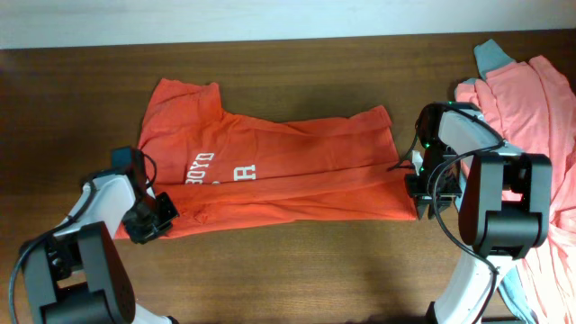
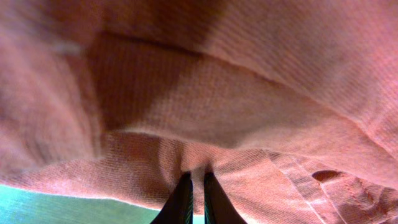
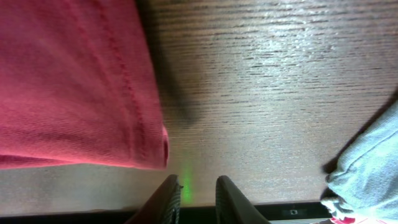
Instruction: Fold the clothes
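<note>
Closest in, at the left gripper (image 2: 194,177): jaws all but closed, pinching a bunched fold of the orange-red T-shirt (image 2: 217,93), with cloth across nearly the whole left wrist view. At the right gripper (image 3: 198,186): jaws a narrow way apart, holding nothing, with bare table (image 3: 280,74) between and beyond the fingertips. Just to one side of them, not touching: the stitched hem corner of the T-shirt (image 3: 68,81).

From overhead, along the front: a wide band of bare wood before the shirt's near edge, free between the two arms. Left gripper (image 1: 148,216) at the shirt's near left corner, right gripper (image 1: 421,184) just off its near right corner. T-shirt (image 1: 288,171) spread flat across the middle of the table (image 1: 297,270), creased along its length, with white lettering toward the left and a sleeve reaching away at the far left. Beyond its far edge: another strip of bare wood up to the table's back edge. At the far right: a salmon-pink garment (image 1: 531,108) heaped beside the right arm, with a grey-blue garment (image 1: 490,56) peeking out at its far corner. Little free room on that side.

Only from overhead: the whole outline, both near corners at once, the lettering. Only from the left wrist: the pinch itself, plus a pale green strip below the cloth, impossible to identify. Only from the right wrist: the gap between hem and fingers, and the grey-blue garment (image 3: 367,168) close on the other side.
</note>
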